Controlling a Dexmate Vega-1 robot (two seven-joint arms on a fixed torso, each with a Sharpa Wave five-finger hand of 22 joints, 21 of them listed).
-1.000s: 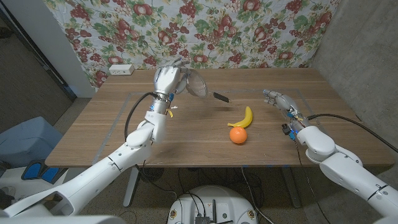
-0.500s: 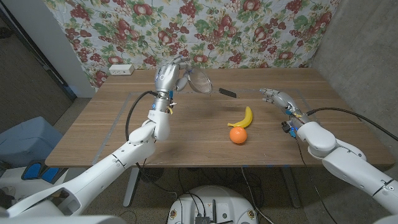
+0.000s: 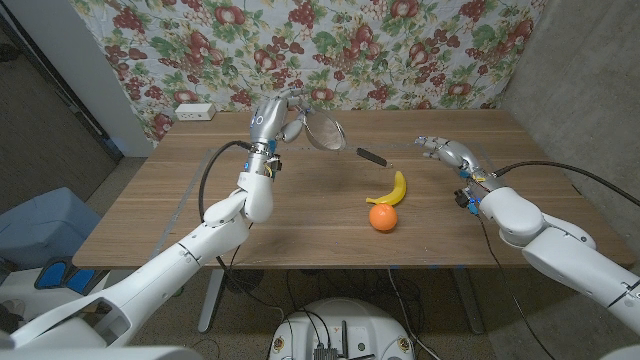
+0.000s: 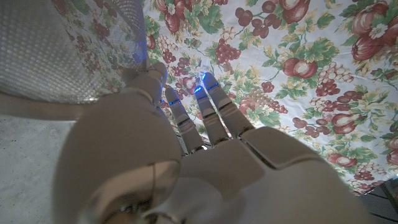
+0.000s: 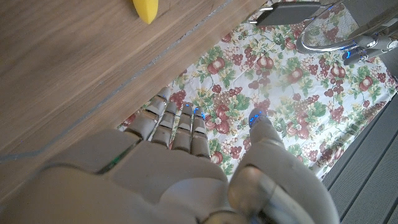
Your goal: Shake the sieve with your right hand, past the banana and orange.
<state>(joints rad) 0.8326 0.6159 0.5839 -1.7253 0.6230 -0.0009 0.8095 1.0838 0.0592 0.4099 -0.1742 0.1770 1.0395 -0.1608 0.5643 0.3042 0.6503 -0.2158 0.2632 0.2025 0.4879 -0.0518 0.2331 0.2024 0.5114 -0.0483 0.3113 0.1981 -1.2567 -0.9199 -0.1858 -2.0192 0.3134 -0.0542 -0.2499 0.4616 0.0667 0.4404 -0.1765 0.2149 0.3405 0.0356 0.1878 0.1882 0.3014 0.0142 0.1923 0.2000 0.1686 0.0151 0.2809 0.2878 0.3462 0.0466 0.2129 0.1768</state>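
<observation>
While held aloft by the left hand (image 3: 268, 118) above the far side of the table (image 3: 150, 205), the sieve (image 3: 326, 131) points its dark handle (image 3: 371, 156) toward the right hand (image 3: 440, 151), with a clear gap between the two. Looks like a handover in progress, judged from the task. Right hand: fingers spread, nothing in it, raised off the wood near the right edge. Banana (image 3: 392, 189) and orange (image 3: 382, 217) lying touching on the table, nearer the robot than the handle and between the two arms.

To do it well: bring the right hand in level with the handle, staying above the fruit. Wrap the fingers fully round the dark grip before any release by the left. Release the rim only once the right hold looks firm. Then carry the bowl clear of banana and orange before shaking, with short side-to-side motions, the mesh kept roughly level.

Risk: a loose grip on the thin handle, letting the bowl twist down.
</observation>
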